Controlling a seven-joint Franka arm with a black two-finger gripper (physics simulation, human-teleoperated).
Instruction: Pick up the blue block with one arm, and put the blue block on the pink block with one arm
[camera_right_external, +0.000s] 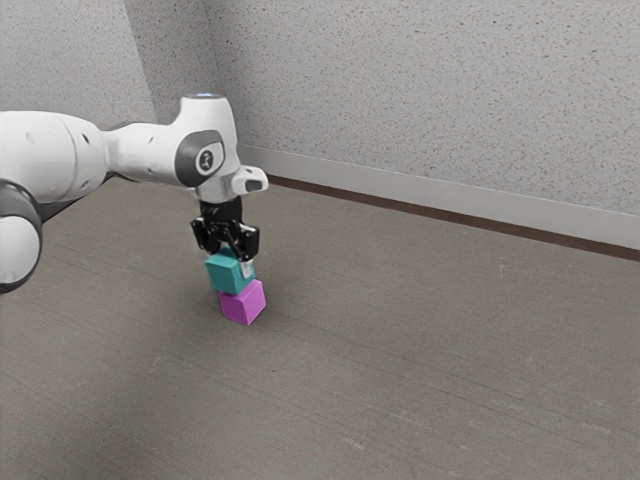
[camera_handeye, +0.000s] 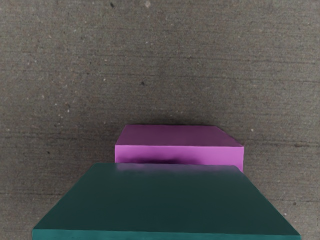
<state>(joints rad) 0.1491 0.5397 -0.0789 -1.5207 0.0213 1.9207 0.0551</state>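
Observation:
The blue block (camera_right_external: 227, 274), teal in colour, sits between the fingers of my gripper (camera_right_external: 232, 262), which is shut on its upper part. Directly beneath it is the pink block (camera_right_external: 243, 303) on the floor-like grey surface. The blue block's underside is at the pink block's top face and is shifted a little toward the exterior view's left. Whether the two touch I cannot tell. In the wrist view the blue block (camera_handeye: 165, 202) looms large just under my hand, and the pink block (camera_handeye: 177, 145) shows past its far edge.
The grey textured surface (camera_right_external: 420, 360) spreads wide around the two blocks. A speckled wall with a pale baseboard (camera_right_external: 450, 195) runs behind, well away from my arm.

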